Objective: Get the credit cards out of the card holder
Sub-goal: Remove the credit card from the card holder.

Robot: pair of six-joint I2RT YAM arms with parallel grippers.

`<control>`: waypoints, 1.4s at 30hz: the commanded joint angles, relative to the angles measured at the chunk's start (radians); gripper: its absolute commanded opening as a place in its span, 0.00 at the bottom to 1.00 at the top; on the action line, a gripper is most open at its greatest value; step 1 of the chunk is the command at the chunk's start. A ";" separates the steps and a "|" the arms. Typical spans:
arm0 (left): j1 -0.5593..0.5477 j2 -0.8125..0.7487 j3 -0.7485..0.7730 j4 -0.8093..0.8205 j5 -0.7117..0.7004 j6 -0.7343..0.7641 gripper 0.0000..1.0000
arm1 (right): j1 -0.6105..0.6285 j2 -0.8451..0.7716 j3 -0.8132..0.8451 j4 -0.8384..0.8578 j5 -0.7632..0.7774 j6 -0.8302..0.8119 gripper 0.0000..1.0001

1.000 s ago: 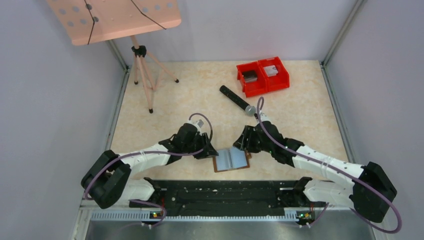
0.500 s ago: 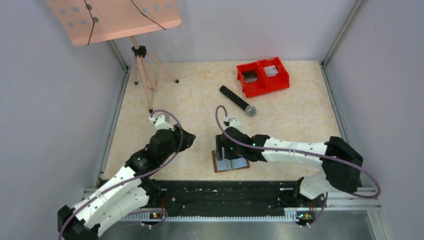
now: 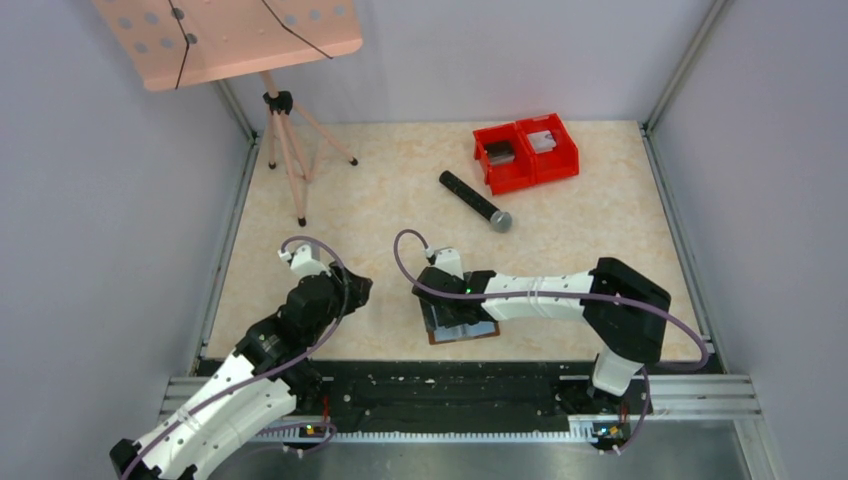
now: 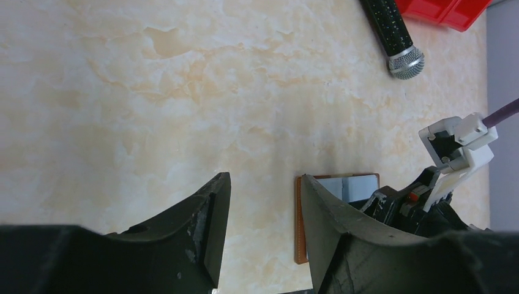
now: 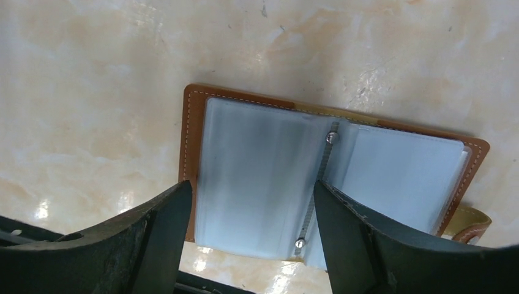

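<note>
Card holder (image 5: 263, 165) lies open beneath the right gripper (image 5: 251, 193).
Its jaws stand apart and empty; it would do best to pinch a card's edge at a pocket mouth. The left gripper (image 4: 263, 184) is likewise apart.

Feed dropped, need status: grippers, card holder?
Right gripper open over card holder, spread flat. Left gripper open, empty, off to side. Nothing blocking.
</note>
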 commanded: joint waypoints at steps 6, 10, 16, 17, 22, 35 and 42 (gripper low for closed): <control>0.002 -0.026 -0.013 0.000 -0.003 -0.009 0.52 | 0.014 0.045 0.031 -0.041 0.064 -0.015 0.71; 0.002 -0.024 -0.024 0.015 0.016 -0.014 0.52 | 0.012 0.049 0.015 -0.028 0.073 -0.018 0.67; 0.002 -0.021 -0.041 0.040 0.033 -0.020 0.51 | 0.012 0.051 0.006 -0.012 0.065 -0.013 0.57; 0.002 -0.016 -0.046 0.052 0.046 -0.010 0.52 | 0.012 0.042 -0.002 0.004 0.062 -0.011 0.55; 0.002 0.046 -0.061 0.112 0.113 -0.001 0.52 | -0.027 -0.034 -0.088 0.154 -0.040 -0.003 0.50; 0.002 0.258 -0.084 0.278 0.285 -0.041 0.51 | -0.149 -0.155 -0.294 0.448 -0.280 0.050 0.51; 0.000 0.359 -0.052 0.319 0.343 -0.032 0.50 | -0.171 -0.167 -0.334 0.513 -0.331 0.054 0.54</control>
